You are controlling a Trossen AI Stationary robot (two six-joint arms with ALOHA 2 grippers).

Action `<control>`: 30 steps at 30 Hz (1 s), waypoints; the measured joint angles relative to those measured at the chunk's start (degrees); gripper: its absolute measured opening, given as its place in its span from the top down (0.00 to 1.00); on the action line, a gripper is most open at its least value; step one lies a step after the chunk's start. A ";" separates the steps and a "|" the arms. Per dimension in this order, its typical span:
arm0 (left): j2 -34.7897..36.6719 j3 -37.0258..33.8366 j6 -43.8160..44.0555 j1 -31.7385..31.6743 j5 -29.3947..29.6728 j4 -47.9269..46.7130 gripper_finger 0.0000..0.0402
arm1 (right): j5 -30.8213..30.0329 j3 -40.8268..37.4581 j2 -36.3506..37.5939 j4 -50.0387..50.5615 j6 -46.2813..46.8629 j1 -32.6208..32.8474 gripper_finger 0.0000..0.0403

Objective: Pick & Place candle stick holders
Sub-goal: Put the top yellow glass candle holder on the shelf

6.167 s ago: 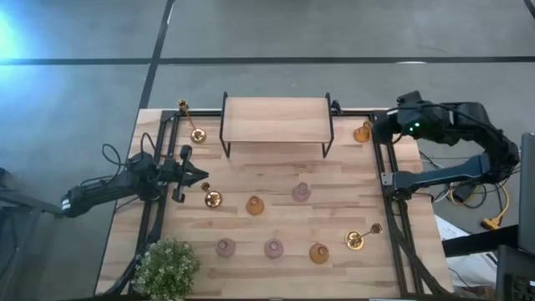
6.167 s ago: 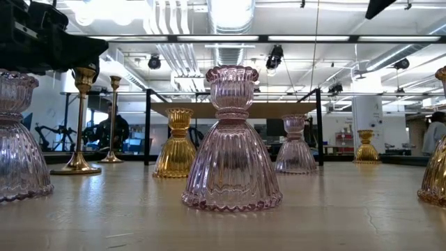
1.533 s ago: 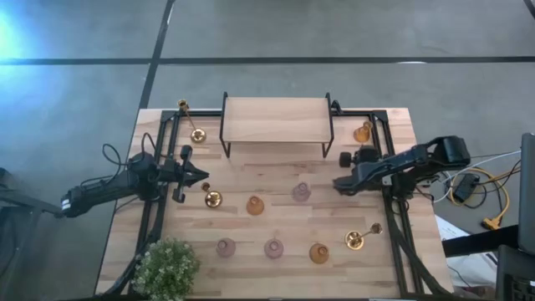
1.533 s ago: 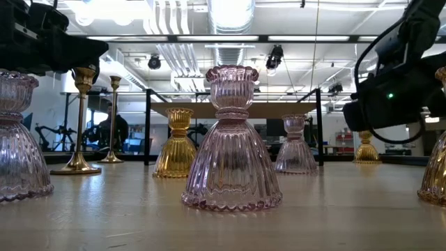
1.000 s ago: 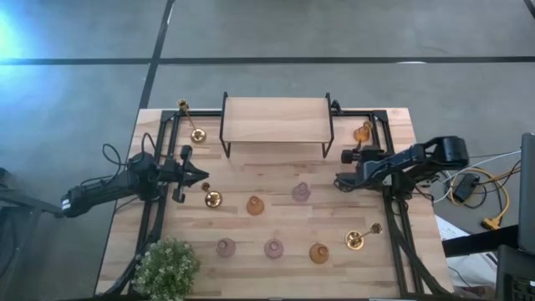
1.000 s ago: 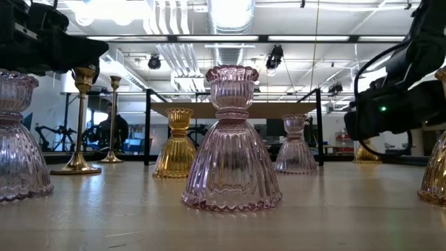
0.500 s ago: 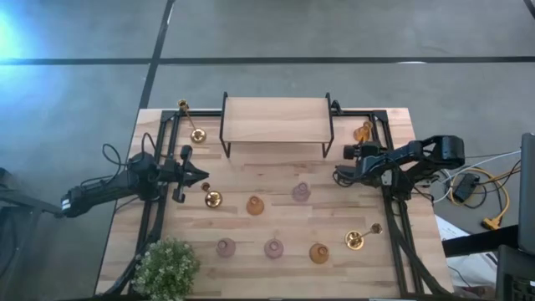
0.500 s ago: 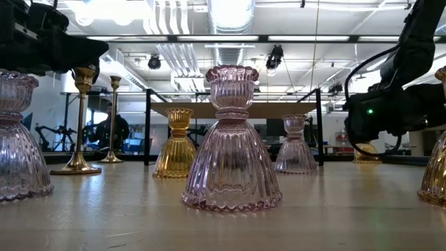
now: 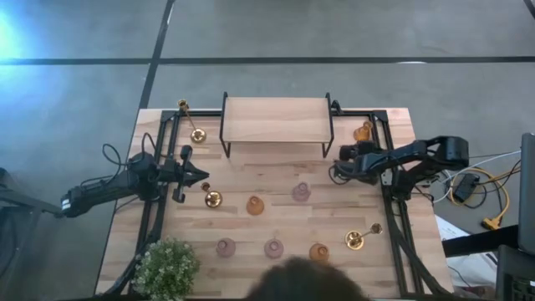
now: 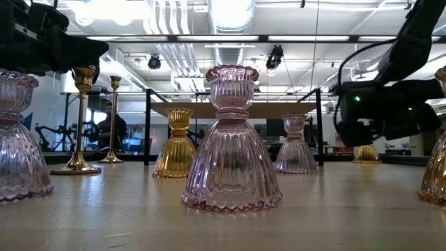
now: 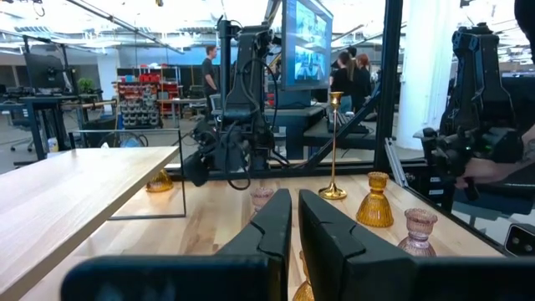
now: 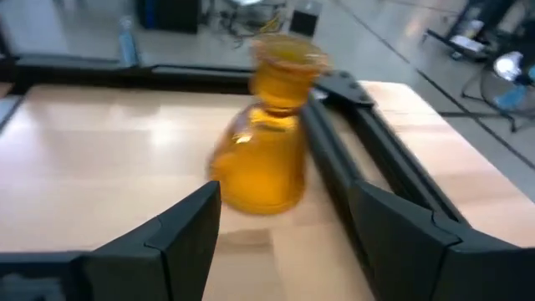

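Candle stick holders stand scattered on the wooden table (image 9: 284, 226). An amber holder (image 9: 362, 132) stands in the back right corner beside the black frame rail. My right gripper (image 9: 347, 157) hovers just in front of it, open. In the right wrist view the amber holder (image 12: 266, 134) stands upright between and ahead of my spread fingers (image 12: 188, 221), untouched. Pink ones (image 9: 301, 192) (image 9: 273, 248) and another amber one (image 9: 255, 205) stand mid-table. At the left, my left gripper (image 9: 201, 176) is shut and empty beside a gold holder (image 9: 212, 199).
A wooden riser (image 9: 276, 121) on black legs stands at the back centre. A leafy plant (image 9: 167, 267) sits at the front left. Black frame rails (image 9: 389, 201) run along both table sides. A person's head (image 9: 309, 283) shows at the front edge.
My right gripper has come down and turned toward the corner amber holder with its jaws spreading wider. A person's head has come into the high view. The left arm has not moved.
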State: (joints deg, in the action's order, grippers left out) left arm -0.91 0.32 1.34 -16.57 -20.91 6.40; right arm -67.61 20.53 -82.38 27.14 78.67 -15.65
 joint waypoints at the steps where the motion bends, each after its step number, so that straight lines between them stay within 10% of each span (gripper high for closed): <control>1: 0.00 0.00 0.00 0.01 0.00 -0.01 0.93 | 0.08 0.38 0.26 -1.27 -2.81 -0.25 0.34; 20: 0.00 0.00 0.00 0.01 0.01 -0.05 0.93 | -8.61 0.23 0.59 -3.38 2.60 -5.62 0.31; 30: 0.00 0.00 0.00 0.00 0.00 -0.05 0.93 | -4.37 -0.41 0.59 -23.94 -22.52 -12.24 0.31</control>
State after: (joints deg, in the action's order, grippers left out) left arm -0.91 0.32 1.34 -16.56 -20.91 6.35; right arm -71.98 20.11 -81.80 3.20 56.16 -27.89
